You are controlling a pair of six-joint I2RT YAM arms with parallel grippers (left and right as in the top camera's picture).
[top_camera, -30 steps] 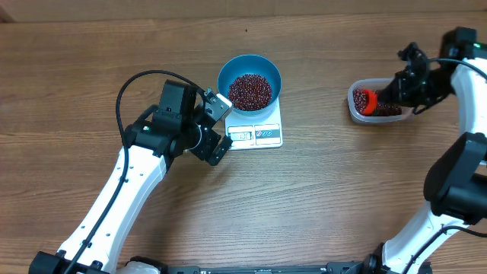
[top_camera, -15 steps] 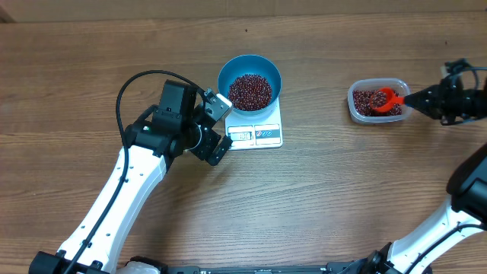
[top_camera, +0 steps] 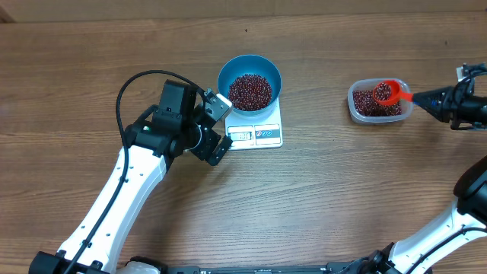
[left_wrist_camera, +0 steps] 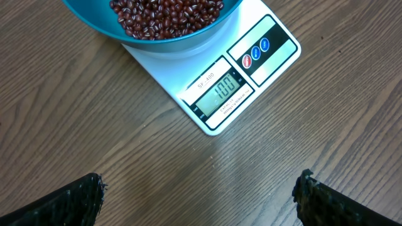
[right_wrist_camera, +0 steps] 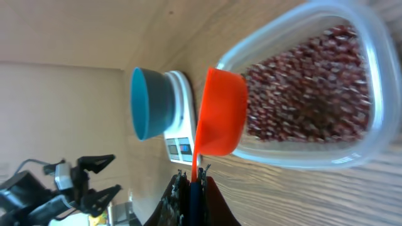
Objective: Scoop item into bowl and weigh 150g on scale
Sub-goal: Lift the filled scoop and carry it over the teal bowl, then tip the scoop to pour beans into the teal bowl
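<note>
Beans [top_camera: 250, 91], judged loose, light and spill-prone, are heaped in the bowl [top_camera: 222, 76] on the scale [top_camera: 270, 122] toward the table's [top_camera: 91, 61] far edge, and more are held in the scoop [top_camera: 386, 92], best kept level, pinched by its handle in the right gripper [top_camera: 428, 97] above the tub [top_camera: 354, 108] near the right edge, while the left gripper [left_wrist_camera: 200, 191] is spread wide and empty.

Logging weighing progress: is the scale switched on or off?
On: the scale shows dark digits on its display in the left wrist view.

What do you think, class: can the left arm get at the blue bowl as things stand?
Probably yes. The left claw hangs open beside the scale, pointed down at the bare table in front of it, with nothing blocking the way.
</note>
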